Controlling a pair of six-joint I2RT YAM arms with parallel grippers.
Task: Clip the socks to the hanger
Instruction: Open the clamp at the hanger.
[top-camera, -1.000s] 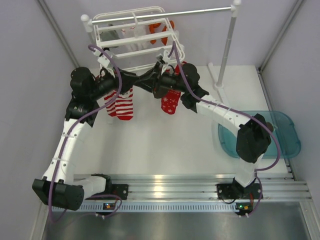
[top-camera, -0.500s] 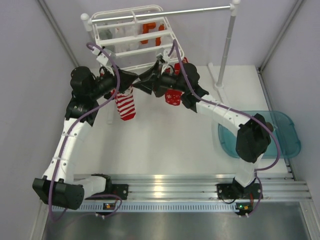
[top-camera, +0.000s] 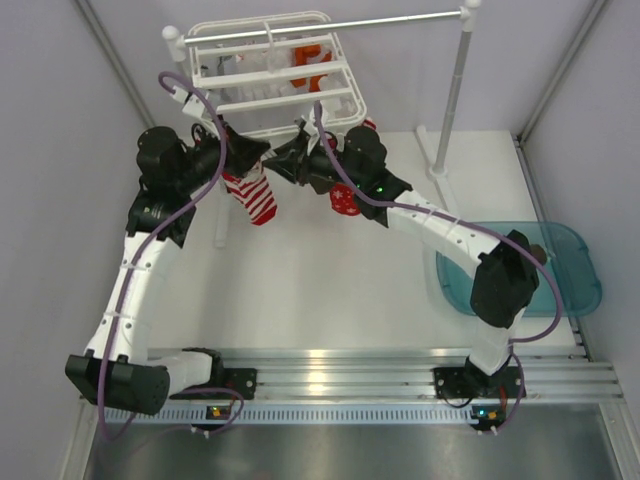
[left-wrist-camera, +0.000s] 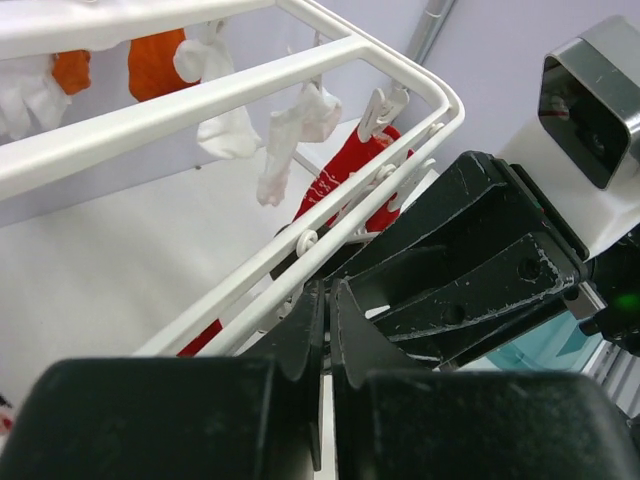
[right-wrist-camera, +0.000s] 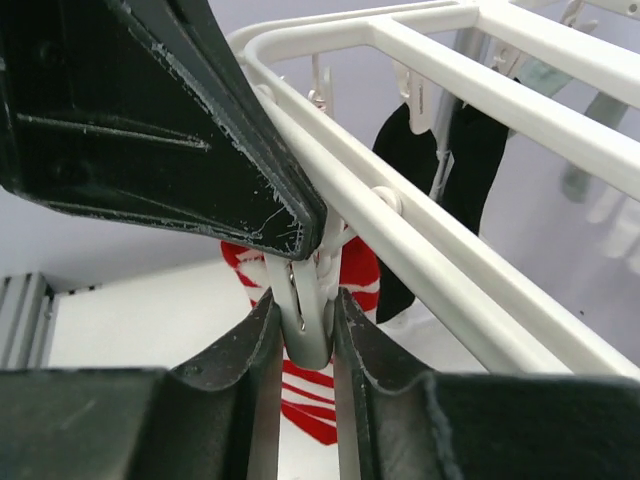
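The white hanger (top-camera: 300, 75) hangs from the rail at the back. My right gripper (top-camera: 290, 162) is shut on a white clip (right-wrist-camera: 305, 300) dangling under the hanger's front bar (right-wrist-camera: 450, 270). My left gripper (top-camera: 262, 150) is shut, with its tips (left-wrist-camera: 328, 290) against that same bar, touching the right gripper. A red-and-white striped sock (top-camera: 255, 198) hangs just below the left tips; whether the jaws hold it is hidden. A red snowflake sock (top-camera: 345, 200) hangs under the right wrist and shows in the left wrist view (left-wrist-camera: 340, 175). Dark socks (right-wrist-camera: 470, 150) hang clipped further in.
An orange sock (top-camera: 305, 55) and white socks (left-wrist-camera: 300, 120) hang at the hanger's far side. The grey rail (top-camera: 400, 22) rests on white posts (top-camera: 452, 100). A teal tray (top-camera: 575, 265) lies at the right table edge.
Both grippers have stayed almost where they were, at the hanger's front bar. The hanger has hardly moved. The striped sock has risen.
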